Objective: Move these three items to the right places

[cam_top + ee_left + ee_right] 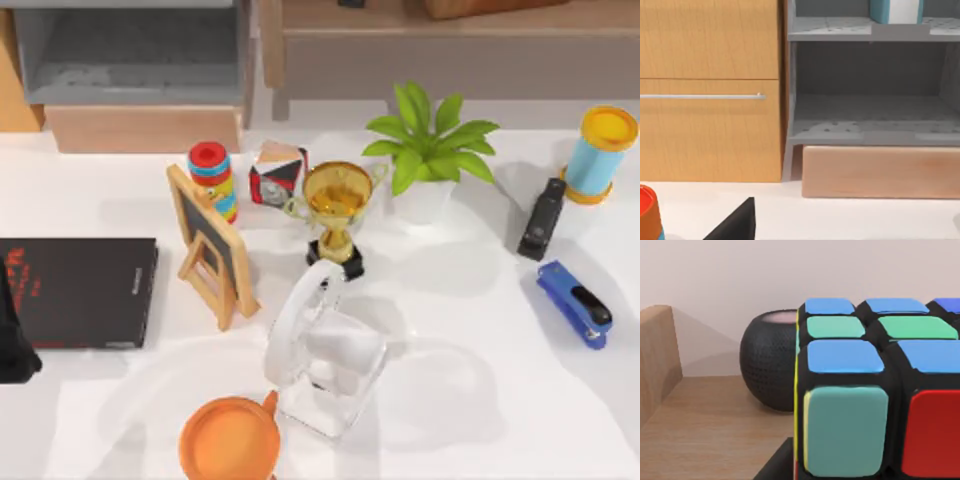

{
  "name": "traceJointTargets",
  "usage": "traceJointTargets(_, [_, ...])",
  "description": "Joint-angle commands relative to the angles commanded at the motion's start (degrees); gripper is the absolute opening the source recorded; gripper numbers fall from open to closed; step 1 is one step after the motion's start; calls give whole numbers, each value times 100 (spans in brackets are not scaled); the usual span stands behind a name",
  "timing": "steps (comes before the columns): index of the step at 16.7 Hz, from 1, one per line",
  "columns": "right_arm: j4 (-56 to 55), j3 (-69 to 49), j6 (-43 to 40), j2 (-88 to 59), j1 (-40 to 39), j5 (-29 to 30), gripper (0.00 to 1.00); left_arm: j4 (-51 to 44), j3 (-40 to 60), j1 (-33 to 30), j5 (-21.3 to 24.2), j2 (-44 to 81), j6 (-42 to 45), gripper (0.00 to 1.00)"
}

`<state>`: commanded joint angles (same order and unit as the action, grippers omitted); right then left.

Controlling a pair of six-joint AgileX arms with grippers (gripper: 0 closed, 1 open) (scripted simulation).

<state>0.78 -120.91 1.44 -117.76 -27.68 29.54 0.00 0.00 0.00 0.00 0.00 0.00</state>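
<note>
Colour cube [875, 390] sits on a wooden shelf [705, 430], very close in the right wrist view, with blue, green and red tiles facing the camera. A round black mesh speaker [767, 360] stands just beside it, against the wall. A dark edge [775, 466] shows below the cube, possibly part of the right gripper. Cannot tell whether that gripper is holding the cube or is spread.

On the white table [480, 400], top view:
- A gold trophy [337, 205] is near the centre, with a small red-white-black cube [277, 172] and a ring stack toy [212, 175] to its left.
- A chalkboard easel [208, 245] stands upright in front of the ring toy.
- A potted plant [428, 140] is right of the trophy.
- A clear glass pitcher [325, 365] is in front of the trophy, with an orange bowl [228, 440] just beside it at the near edge.
- On the right side are a black stapler [541, 218], a blue stapler [573, 303] and a blue-yellow cylinder [600, 152].
- A black book [80, 290] lies flat on the left.

Left arm [14, 345] is parked at the table's left edge, by the book. Its grip state cannot be told.

The left wrist view faces a wooden cabinet [710, 90], a grey shelf unit [870, 115] and a wooden box [880, 172] beneath it.
</note>
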Motion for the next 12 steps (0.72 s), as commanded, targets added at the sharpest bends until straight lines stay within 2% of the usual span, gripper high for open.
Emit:
traceJointTargets(7, [214, -306, -64, -359, 116, -119, 0, 0, 0, 0, 0, 0, 0, 100])
traceJointTargets(12, [214, -306, -64, -359, 116, -119, 38, 0, 0, 0, 0, 0, 0, 100])
